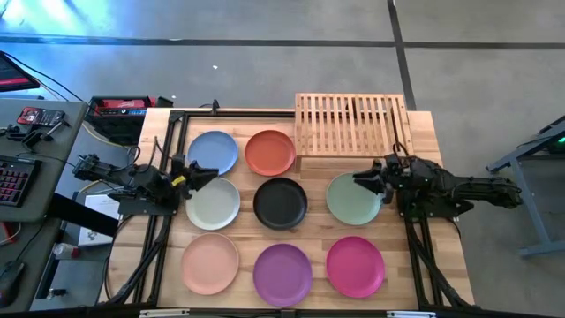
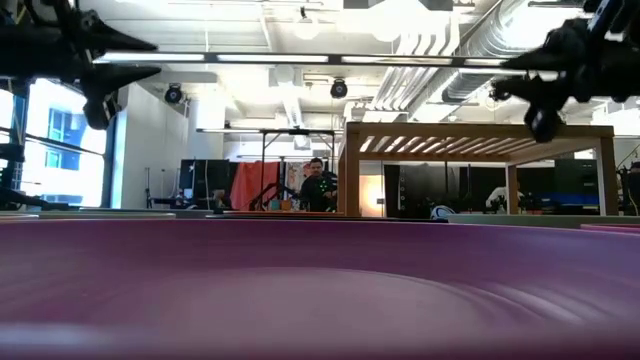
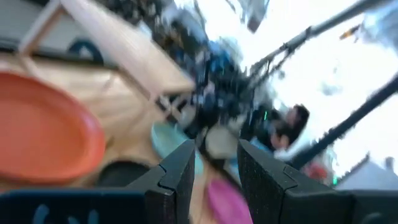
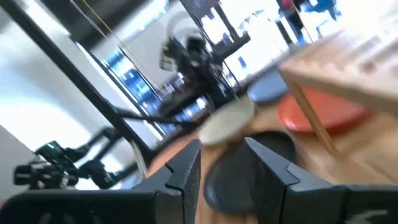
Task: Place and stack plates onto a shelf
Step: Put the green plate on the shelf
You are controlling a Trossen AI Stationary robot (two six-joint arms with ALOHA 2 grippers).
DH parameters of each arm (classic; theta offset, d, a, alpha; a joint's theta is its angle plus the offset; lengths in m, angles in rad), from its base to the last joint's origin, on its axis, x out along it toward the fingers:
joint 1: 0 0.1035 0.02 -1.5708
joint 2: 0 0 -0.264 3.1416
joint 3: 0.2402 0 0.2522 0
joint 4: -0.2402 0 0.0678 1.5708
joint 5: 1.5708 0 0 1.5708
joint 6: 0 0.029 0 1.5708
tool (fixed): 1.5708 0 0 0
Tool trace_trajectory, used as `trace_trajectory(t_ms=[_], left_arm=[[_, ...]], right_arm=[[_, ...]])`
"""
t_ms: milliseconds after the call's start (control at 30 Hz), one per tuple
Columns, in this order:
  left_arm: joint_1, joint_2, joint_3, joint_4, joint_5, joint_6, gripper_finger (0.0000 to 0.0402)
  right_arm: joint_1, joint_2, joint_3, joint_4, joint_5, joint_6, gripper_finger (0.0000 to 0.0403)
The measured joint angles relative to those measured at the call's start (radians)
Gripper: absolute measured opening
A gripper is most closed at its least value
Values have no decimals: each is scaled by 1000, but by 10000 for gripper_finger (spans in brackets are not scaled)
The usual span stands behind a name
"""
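Left gripper [image 1: 210,170] and right gripper [image 1: 360,177] both hover empty with jaws spread over eight plates, bamboo shelf [image 1: 351,124] bare.

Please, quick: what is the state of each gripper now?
Left gripper: open, holding nothing, above the pale grey-green plate.
Right gripper: open, holding nothing, above the sage green plate.

Grey concrete floor [image 1: 265,53] surrounds the table. Beyond it, a bright hall has white ceiling ducts [image 2: 440,60] and a window [image 2: 60,140].
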Motion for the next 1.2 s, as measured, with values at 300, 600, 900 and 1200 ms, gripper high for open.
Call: trace_trajectory(t_ms=[300,600,900,1200], left_arm=[[0,0,0,378,-157,266,108],[0,16,54,459,-129,341,108],[0,196,277,363,-119,482,108],[0,402,535,145,-118,499,108]], right_arm=[[0,0,0,244,65,-75,103],[0,0,15,440,100,-224,103],[0,48,275,130,107,-411,103],[0,226,577,-194,182,-471,103]])
